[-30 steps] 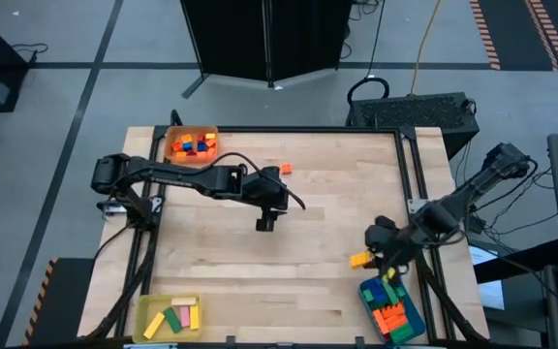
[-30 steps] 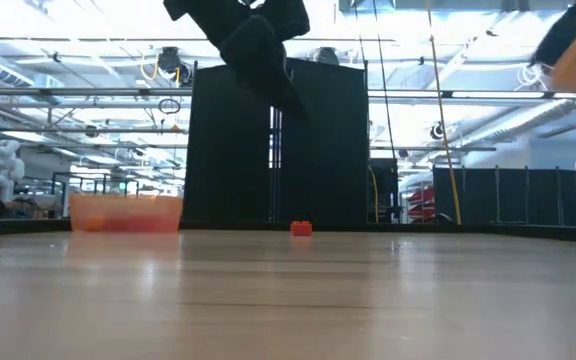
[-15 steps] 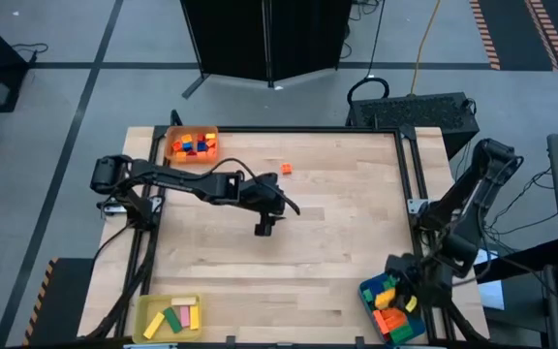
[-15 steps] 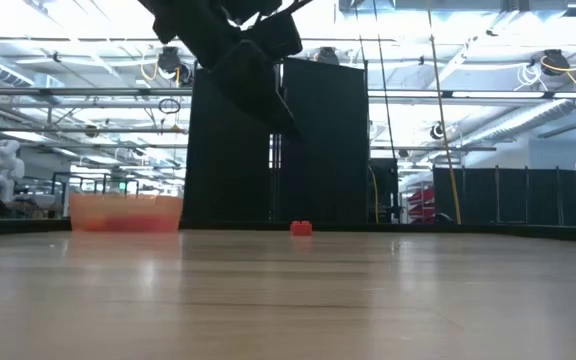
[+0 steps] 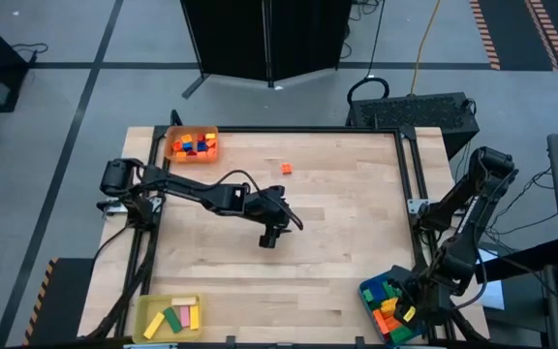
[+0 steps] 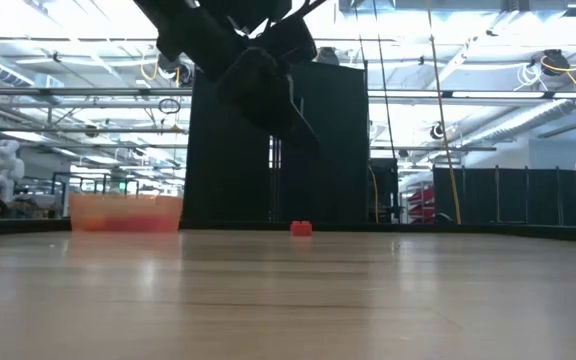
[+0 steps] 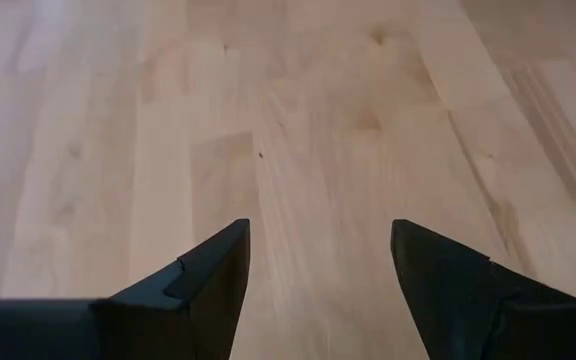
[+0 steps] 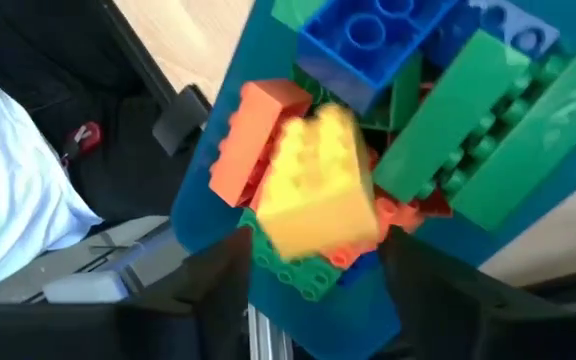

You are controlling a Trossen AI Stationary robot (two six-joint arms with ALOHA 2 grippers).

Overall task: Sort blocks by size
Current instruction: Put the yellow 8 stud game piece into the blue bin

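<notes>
The left arm reaches from the surface's (image 5: 337,271) left edge across toward its middle, bent at the elbow, wrist turned down. Its left pincer (image 5: 270,236) hangs above the bare wood with both dark fingers (image 7: 204,285) spread apart, nothing between them. The right arm folds back along the right edge, its right pincer (image 5: 407,308) lowered at the near right corner, fingers parted.

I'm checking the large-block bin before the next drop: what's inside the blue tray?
The blue tray holds piled blocks: a yellow block on top, plus orange, blue and green ones. Whatever lies beneath the pile is covered.
</notes>
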